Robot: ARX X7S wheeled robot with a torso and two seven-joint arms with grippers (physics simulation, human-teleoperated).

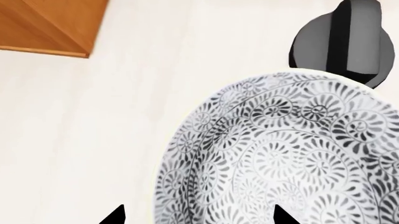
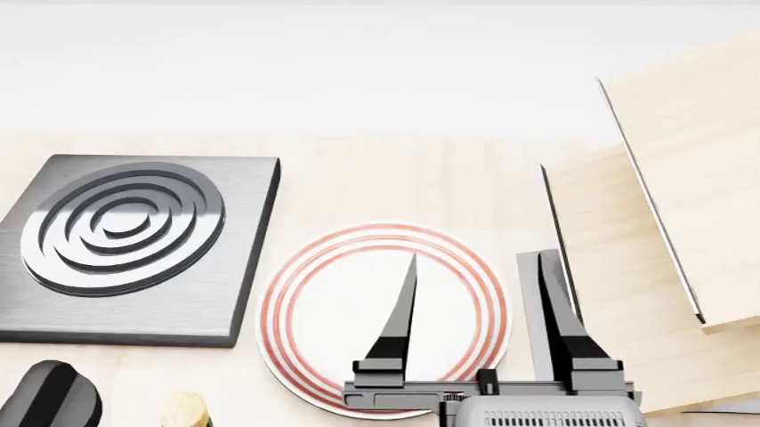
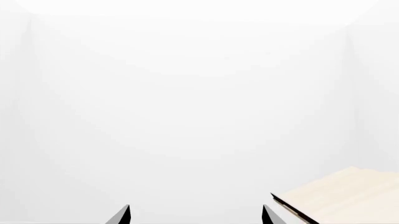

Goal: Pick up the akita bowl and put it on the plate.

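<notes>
Pale wooden counter [image 2: 392, 187]; akita bowl [image 1: 293, 154], plate [image 2: 383, 316], seemingly unlabelled.

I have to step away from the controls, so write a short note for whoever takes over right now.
Right gripper: open, empty, raised over the plate.
Left gripper: fingertips spread either side of the bowl rim; not gripping yet as far as can be seen.
Bowl: on the counter beside a black knob, seen only in the left wrist view.
Plate: bare, right of the dark burner.
Done: nothing placed.
Left: grip the bowl, lift it, set it on the plate.
</notes>
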